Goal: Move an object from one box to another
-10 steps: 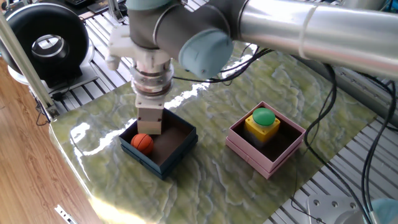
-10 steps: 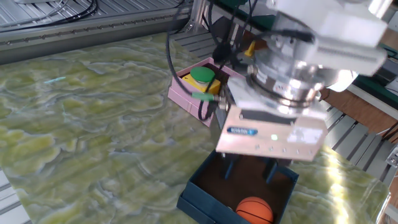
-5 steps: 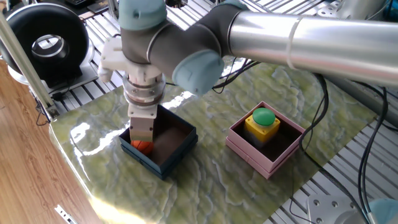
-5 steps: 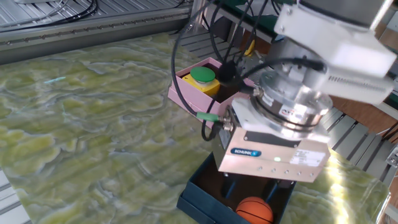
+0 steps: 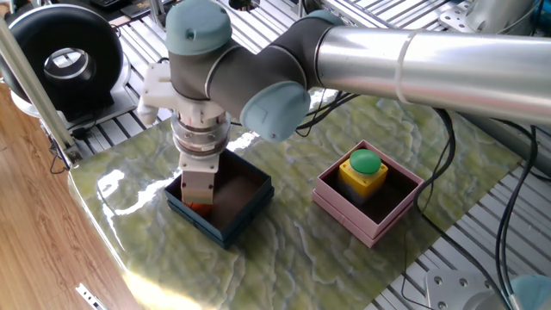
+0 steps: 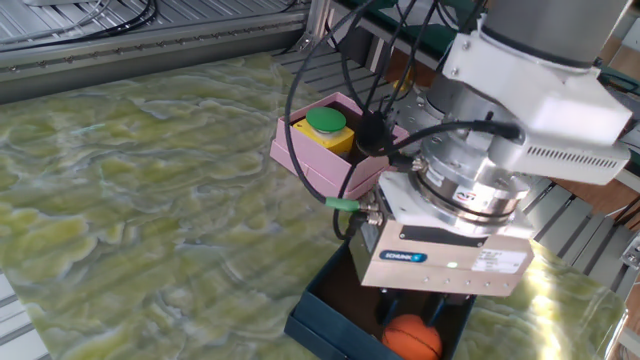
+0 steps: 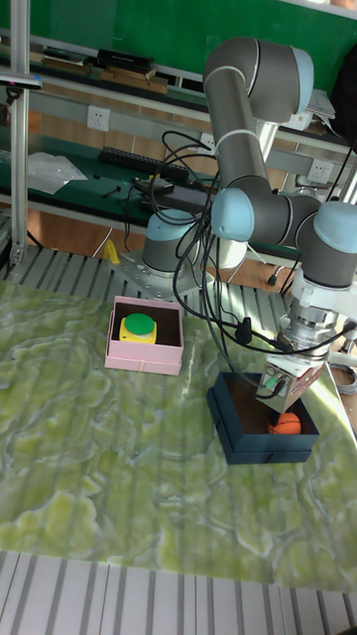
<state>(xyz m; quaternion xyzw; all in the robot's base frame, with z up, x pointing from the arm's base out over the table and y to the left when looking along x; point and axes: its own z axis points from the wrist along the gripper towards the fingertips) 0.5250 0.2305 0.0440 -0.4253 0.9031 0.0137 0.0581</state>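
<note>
The navy-blue box [image 5: 225, 232] [image 6: 318, 328] [image 7: 244, 445] holds an orange ball [image 6: 412, 338] [image 7: 287, 424]. My gripper [image 5: 199, 201] [image 6: 413, 312] [image 7: 282, 414] reaches down inside this box. Its fingers [image 6: 388, 304] stand apart, one on each side of the ball, so it is open. In one fixed view the gripper body hides nearly all of the ball. The pale pink box [image 5: 343, 209] [image 6: 308, 166] [image 7: 142, 363] sits apart on the green mat and contains a yellow block with a green button [image 5: 364, 168] [image 6: 325, 124] [image 7: 138, 326].
A black round device [image 5: 62, 53] stands beyond the table's far left corner. Cables [image 5: 516, 215] trail over the metal slats at the right. The mat's rounded edge [image 5: 95, 232] lies close to the navy box.
The gripper has moved sideways over the ball and dropped lower into the navy box. Its fingers now straddle the ball, which is nearly hidden in one fixed view.
</note>
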